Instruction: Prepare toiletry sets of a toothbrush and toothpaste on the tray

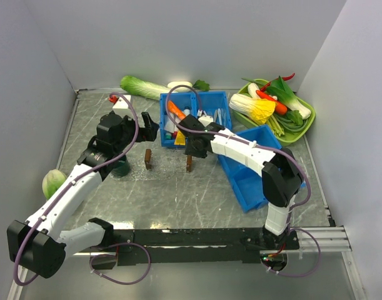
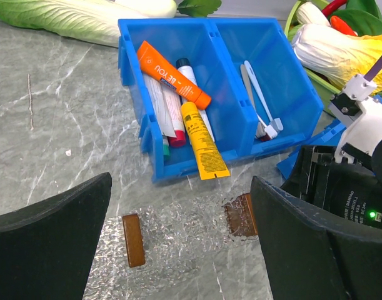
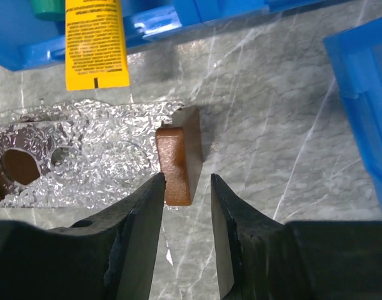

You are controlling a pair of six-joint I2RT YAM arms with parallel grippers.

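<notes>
The orange toothpaste tube (image 2: 172,74) and the yellow tube (image 2: 203,142) lie in the left compartment of a blue bin (image 2: 135,62); the yellow tube's tail hangs over its front wall. Pale toothbrushes (image 2: 259,94) lie in the right compartment; a dark red piece shows beneath them. The clear tray (image 2: 178,231) is a frosted patch in front of the bin, between two brown blocks (image 2: 133,239) (image 2: 239,215). My left gripper (image 2: 178,262) is open and empty above the tray. My right gripper (image 3: 185,187) is open, its tips at the right block (image 3: 176,164) on the tray's edge (image 3: 84,150).
A second blue bin (image 1: 250,165) lies tilted at the right, under my right arm. A green dish of vegetables (image 1: 306,128) stands at the back right. A long lettuce (image 1: 144,87) lies at the back, and a small cabbage (image 1: 53,181) by the left wall.
</notes>
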